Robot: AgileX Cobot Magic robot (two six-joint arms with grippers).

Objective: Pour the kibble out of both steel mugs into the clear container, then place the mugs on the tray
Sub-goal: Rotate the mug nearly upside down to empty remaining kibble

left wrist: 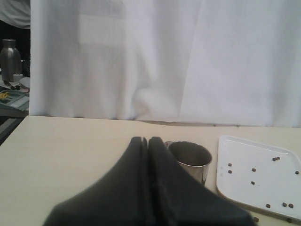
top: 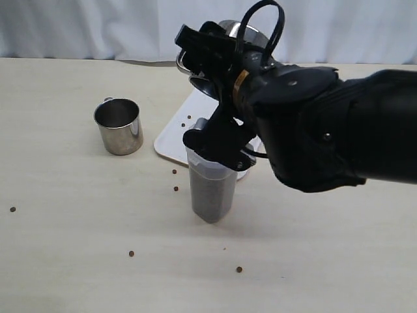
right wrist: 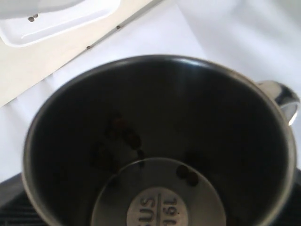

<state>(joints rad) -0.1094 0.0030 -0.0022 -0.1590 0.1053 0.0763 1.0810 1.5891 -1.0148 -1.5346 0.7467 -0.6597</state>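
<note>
The left gripper (left wrist: pixel 146 188) is clenched on nothing, near a mug (top: pixel 118 126) that looks empty and stands left of the tabletop's (top: pixel 65 261) middle. The tray (top: pixel 177 135) lies toward the far edge. The container (top: pixel 218 175) stands just in front of it, holding most of the kibble (top: pixel 210 199). Above it the right gripper (top: pixel 212 59) grasps the tipped second mug (right wrist: pixel 188 108). A few pellets (right wrist: pixel 187 175) cling inside, so tilt it steeper over the container's mouth, then right it before carrying. Only the right wrist view shows those leftovers. Only the exterior view shows how full the container is.

Bright even light; soft shadows; left tool (left wrist: pixel 146 140) blurred
</note>
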